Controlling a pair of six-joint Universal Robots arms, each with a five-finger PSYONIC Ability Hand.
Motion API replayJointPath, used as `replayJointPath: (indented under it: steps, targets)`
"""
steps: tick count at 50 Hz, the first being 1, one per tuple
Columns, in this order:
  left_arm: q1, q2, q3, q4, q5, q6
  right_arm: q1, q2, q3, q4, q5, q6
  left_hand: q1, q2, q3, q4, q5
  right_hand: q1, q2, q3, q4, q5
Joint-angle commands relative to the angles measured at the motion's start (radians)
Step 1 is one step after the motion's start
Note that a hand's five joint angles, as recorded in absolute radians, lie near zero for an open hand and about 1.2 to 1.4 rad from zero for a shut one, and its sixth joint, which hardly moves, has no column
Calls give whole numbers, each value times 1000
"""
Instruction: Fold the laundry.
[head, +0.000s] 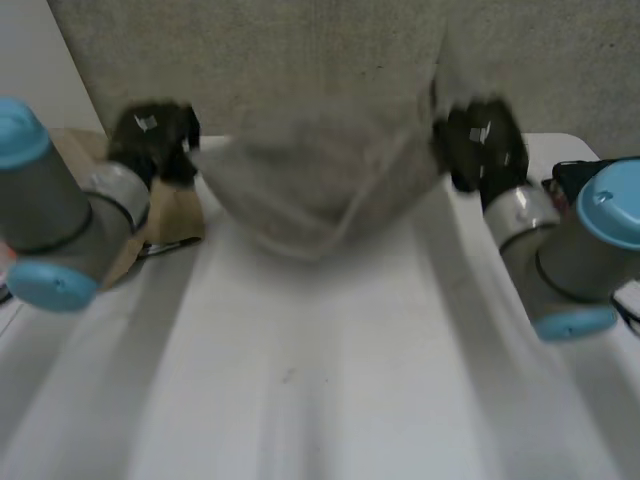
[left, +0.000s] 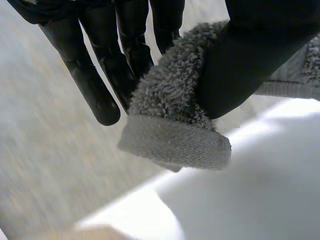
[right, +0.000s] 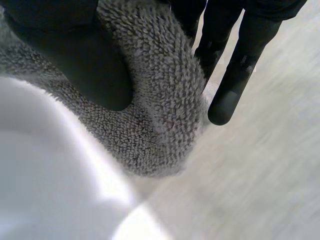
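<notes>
On your rig, left arm (head: 60, 215) and right arm (head: 578, 245) show grey joints with light-blue caps; left hand (head: 152, 140) and right hand (head: 482, 148) are black, smooth-fingered, pale-marked.

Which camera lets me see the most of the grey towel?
The head view: the towel sags between the left hand and the right hand. The left wrist view shows a hemmed corner pinched in that hand; the right wrist view, a fuzzy pinched fold.

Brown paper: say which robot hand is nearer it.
Left. The left robot hand is right beside the brown paper; the right robot hand is across the grey towel from it.
</notes>
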Motion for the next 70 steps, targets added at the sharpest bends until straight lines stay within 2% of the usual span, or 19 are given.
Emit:
replayJointPath:
  steps: [1,2,5,9,14,19,24,30,37,40,41,44,45,48,52,56,61,64,70]
  targets:
    - [-23,2,-182,22,-7,90,-53,17,87,366,-16,-122,254,197,207,194,261,-16,-115,-138,-146,-102]
    - [-23,7,-195,26,-5,94,-61,14,84,393,-18,-134,254,197,207,194,261,-187,-285,-308,-316,-272]
    - [-26,30,-235,33,-5,102,-76,-5,57,462,-28,-147,254,197,207,194,261,-896,-994,-1017,-1026,-982]
    - [-22,70,-273,30,1,102,-87,-42,-22,540,-36,-136,254,197,207,194,261,-896,-994,-1017,-1026,-982]
    - [-11,137,-331,32,15,101,-78,-48,-206,742,-57,-107,254,197,207,194,261,-896,-994,-1017,-1026,-982]
    - [-5,190,-381,35,38,99,-44,44,-417,937,-100,-139,254,197,207,194,261,-738,-836,-859,-867,-823]
    - [-5,205,-399,33,38,97,-1,228,-629,1066,-119,-254,254,197,207,194,261,-676,-774,-797,-805,-762]
    - [-2,211,-405,33,30,97,40,361,-746,1100,-90,-291,254,197,207,194,261,-658,-756,-780,-788,-744]
    - [12,231,-411,32,29,99,69,420,-729,1152,-99,-356,254,197,207,194,261,-635,-733,-756,-764,-721]
    - [21,233,-410,30,30,101,72,429,-720,1142,-90,-400,254,197,207,194,261,-424,-523,-546,-554,-510]
    - [27,231,-407,27,29,101,74,434,-717,1120,-71,-418,254,197,207,194,261,-202,-301,-324,-332,-288]
    - [33,233,-404,21,29,101,75,429,-708,1067,-33,-415,254,197,207,194,261,133,35,12,4,48]
    - [38,237,-399,10,27,99,75,419,-701,1022,-6,-401,254,197,207,194,261,324,226,202,194,238]
    - [41,251,-391,-14,26,99,66,371,-682,956,22,-378,254,197,207,194,261,326,227,204,196,240]
    - [47,326,-353,-94,24,90,28,209,-610,847,22,-297,254,197,207,194,261,326,227,204,196,240]
    - [58,410,-298,-195,18,75,-27,-24,-504,775,15,-213,254,197,207,194,261,326,227,204,196,240]
    - [79,501,-221,-338,18,62,-83,-232,-401,838,7,-238,254,197,207,194,261,326,227,204,196,240]
    - [86,538,-175,-442,21,68,-118,-337,-323,926,8,-307,254,197,207,194,261,326,227,204,196,240]
    - [76,541,-137,-609,17,79,-141,-441,-172,1050,-15,-453,254,197,207,194,261,326,227,204,196,240]
